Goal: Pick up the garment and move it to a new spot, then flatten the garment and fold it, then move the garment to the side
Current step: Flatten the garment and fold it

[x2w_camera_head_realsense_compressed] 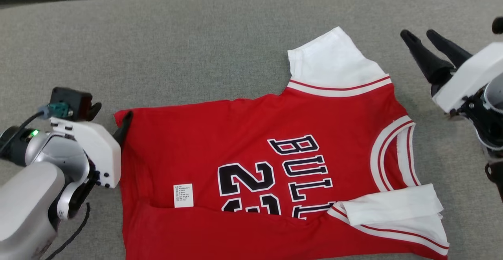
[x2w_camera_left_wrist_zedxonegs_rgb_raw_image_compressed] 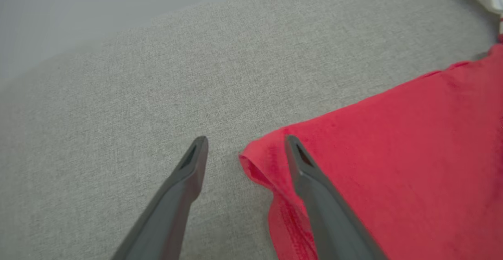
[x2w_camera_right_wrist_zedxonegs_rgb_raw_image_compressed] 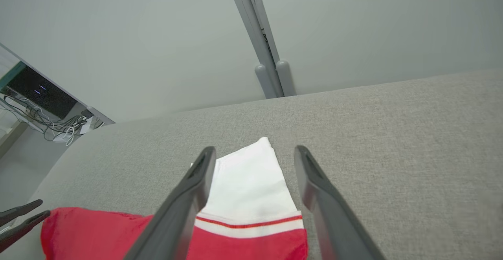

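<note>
The garment (x2w_camera_head_realsense_compressed: 251,134) is lying flat on the grey table (x2w_camera_head_realsense_compressed: 177,48) (near edge folded over). The left gripper (x2w_camera_left_wrist_zedxonegs_rgb_raw_image_compressed: 245,139), spread, is straddling its hem corner (x2w_camera_left_wrist_zedxonegs_rgb_raw_image_compressed: 253,163), probably to pinch it; the right gripper (x2w_camera_right_wrist_zedxonegs_rgb_raw_image_compressed: 255,148) is hovering agape, facing the sleeve (x2w_camera_right_wrist_zedxonegs_rgb_raw_image_compressed: 251,181).

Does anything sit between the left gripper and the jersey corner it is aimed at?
Nothing visible does. The left gripper has its jaws open either side of a corner of the red jersey, above the grey cloth.
</note>
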### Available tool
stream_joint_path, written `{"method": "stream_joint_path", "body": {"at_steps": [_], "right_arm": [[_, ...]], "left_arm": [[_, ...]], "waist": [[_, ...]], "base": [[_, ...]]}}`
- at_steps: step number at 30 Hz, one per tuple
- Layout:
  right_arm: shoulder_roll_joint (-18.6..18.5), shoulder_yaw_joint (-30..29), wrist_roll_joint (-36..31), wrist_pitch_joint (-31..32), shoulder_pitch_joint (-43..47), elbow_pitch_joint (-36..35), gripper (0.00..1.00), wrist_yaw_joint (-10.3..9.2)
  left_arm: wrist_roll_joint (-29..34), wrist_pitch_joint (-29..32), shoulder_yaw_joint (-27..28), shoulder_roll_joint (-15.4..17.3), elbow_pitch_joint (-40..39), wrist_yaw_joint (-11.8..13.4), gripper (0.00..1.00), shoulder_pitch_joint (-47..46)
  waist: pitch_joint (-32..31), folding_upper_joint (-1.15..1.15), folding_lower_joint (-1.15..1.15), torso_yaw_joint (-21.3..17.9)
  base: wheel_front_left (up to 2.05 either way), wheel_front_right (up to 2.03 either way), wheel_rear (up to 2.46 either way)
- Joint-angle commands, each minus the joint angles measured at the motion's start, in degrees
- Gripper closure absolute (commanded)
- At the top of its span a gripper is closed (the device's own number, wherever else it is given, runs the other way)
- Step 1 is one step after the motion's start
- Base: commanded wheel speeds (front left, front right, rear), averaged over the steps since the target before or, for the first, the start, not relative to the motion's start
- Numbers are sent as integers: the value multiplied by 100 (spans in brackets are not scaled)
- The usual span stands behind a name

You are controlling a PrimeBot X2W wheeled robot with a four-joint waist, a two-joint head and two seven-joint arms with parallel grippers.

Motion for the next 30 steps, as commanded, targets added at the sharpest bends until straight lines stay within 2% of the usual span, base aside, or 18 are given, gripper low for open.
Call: {"method": "stream_joint_path", "body": {"at_steps": [1, 7, 16, 21, 30], "right_arm": [[-38, 28, 38, -30, -63, 50, 0, 3], [-157, 700, 231, -41, -1089, 864, 0, 3], [-275, 1507, 477, 204, -2078, 1988, 0, 2], [-194, 1829, 694, 506, -2354, 2491, 0, 3], [-168, 2354, 813, 587, -2420, 3061, 0, 2]], "left_arm": [[28, 25, -5, -23, 22, -37, 0, -107], [80, 475, -184, -227, 368, -301, 0, -644], [7, 919, -255, -273, 132, -371, 0, -985], [-8, 990, -289, -322, 31, -401, 0, -1058], [-51, 948, -316, -348, 40, -476, 0, -1051]], "waist": [[241, 0, 0, 115], [532, 0, 0, 274], [764, 0, 0, 526], [832, 0, 0, 636], [838, 0, 0, 691]], "base": [[0, 0, 0], [0, 0, 0], [0, 0, 0], [0, 0, 0], [0, 0, 0]]}}
